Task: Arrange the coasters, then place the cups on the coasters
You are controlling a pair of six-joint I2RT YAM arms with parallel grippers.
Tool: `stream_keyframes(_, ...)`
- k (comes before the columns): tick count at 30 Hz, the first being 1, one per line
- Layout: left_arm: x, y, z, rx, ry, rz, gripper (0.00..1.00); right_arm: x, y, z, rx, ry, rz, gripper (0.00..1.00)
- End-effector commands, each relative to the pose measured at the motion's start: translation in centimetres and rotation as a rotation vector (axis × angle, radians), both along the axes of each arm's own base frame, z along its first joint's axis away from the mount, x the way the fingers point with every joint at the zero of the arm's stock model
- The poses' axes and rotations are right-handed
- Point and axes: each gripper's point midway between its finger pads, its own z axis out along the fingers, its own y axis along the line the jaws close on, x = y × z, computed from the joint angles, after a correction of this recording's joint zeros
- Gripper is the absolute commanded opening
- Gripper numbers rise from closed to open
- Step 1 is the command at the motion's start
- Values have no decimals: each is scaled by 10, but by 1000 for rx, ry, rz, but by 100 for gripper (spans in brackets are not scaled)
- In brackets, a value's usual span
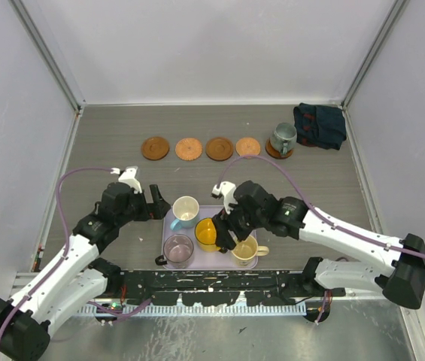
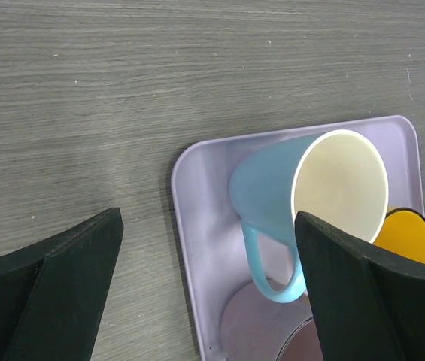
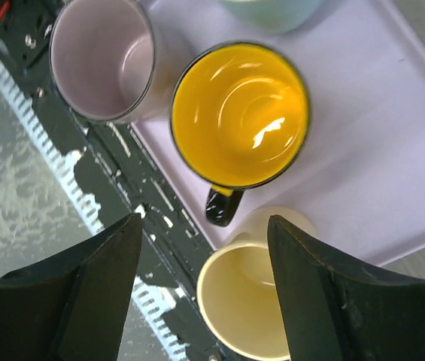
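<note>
Five flat round woven-look coasters (image 1: pixel 188 149), brown to orange-tan, sit in a row along the far side of the grey wood-grain bench (image 1: pixel 107 143), spaced apart. On the rightmost coaster stands the grey-green handled mug (image 1: pixel 283 138); the other four are bare. A dark crumpled cloth (image 1: pixel 320 125) lies just right of that mug.

Near the arms, a lavender rectangular tray (image 2: pixel 204 218) carries four mugs, all upright:
- light blue mug w/ white inside (image 1: pixel 186 210) at far left
- orange-yellow mug (image 1: pixel 207 233) in the middle
- translucent purple-grey mug (image 1: pixel 177 249) at near left
- cream-yellow mug (image 1: pixel 245 251) at near right, by the tray's near edge

Left fingers (image 2: pixel 62 286) are spread wide & hold nothing. They hang just left of the tray's far-left corner, beside the light blue mug, whose handle points near-left.

Right fingers (image 3: pixel 332 293) are apart, gripping nothing, above the tray btwn the orange-yellow & cream-yellow mugs. In the wrist view the orange-yellow mug's dark handle (image 3: pixel 222 204) lies in the gap btwn them, clear of both.
</note>
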Motion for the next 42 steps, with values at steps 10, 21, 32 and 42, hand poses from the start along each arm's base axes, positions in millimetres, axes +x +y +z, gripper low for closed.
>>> stream_keyframes(10, 6, 0, 19, -43, -45, 39, 98, -10, -26, -3, -77, -19, -127, 72)
stream_keyframes(21, 10, -4, 17, -41, -42, 25, 98, -19, -85, 8, -212, 8, -317, 71)
stream_keyframes(32, 9, -4, 15, -47, -41, 29, 98, -37, -94, 12, -255, 45, -217, 78)
stream_keyframes(42, 10, -1, 15, -45, -48, 48, 98, -41, -98, -15, -395, 90, -149, 81)
